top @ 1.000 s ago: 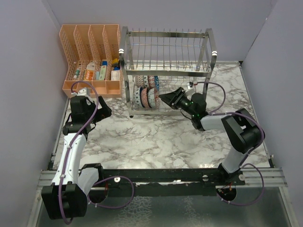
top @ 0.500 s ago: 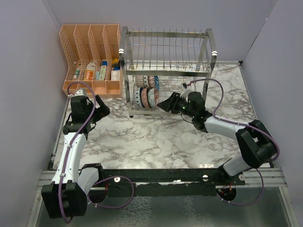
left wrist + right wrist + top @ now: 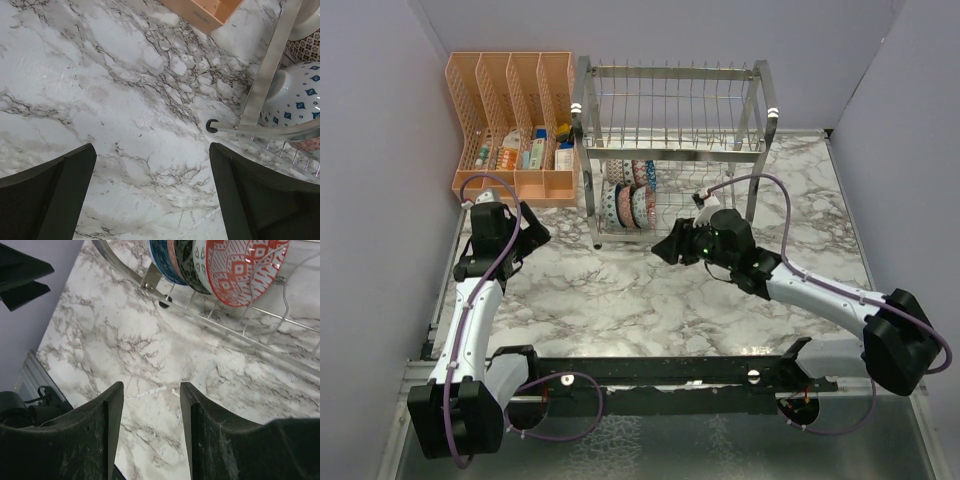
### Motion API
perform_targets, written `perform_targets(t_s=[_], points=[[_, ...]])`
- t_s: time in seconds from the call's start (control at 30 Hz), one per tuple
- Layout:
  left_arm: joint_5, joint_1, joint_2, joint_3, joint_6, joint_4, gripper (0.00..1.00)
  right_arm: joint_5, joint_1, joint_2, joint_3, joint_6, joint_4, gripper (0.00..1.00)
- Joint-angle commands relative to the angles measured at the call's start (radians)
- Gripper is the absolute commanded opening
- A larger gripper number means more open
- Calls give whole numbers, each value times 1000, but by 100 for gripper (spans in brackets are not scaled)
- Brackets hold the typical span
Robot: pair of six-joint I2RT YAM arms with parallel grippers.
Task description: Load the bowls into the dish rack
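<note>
The chrome dish rack (image 3: 670, 150) stands at the back of the marble table. Several bowls (image 3: 628, 196) stand on edge in its lower tier. In the right wrist view a reddish-pink patterned bowl (image 3: 240, 267) and a blue one (image 3: 161, 260) stand in the tines. In the left wrist view a white bowl with blue marks (image 3: 300, 95) shows behind a rack post. My right gripper (image 3: 665, 248) is open and empty, just in front of the rack's lower tier. My left gripper (image 3: 538, 232) is open and empty, left of the rack.
An orange mesh organiser (image 3: 512, 120) with small packets stands at the back left beside the rack. Grey walls close in the left, right and back. A black frame rail (image 3: 660, 375) runs along the near edge.
My right gripper has drawn back from the rack's lower tier toward the front, the arm stretching out. The left arm has barely moved.
</note>
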Motion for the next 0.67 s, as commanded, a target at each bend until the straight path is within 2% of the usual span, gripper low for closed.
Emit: perform_targets(t_s=[0.0,0.33,0.63], points=[[-15,7,6,16,1,1,99,73,24,-92,-41,-67,-167,49],[-7,7,38,28,16,-6,99,152,40,-224,-65,-127,-362,49],[-14,7,7,20,38,7,99,175,40,-265,-83,-134,-418,50]])
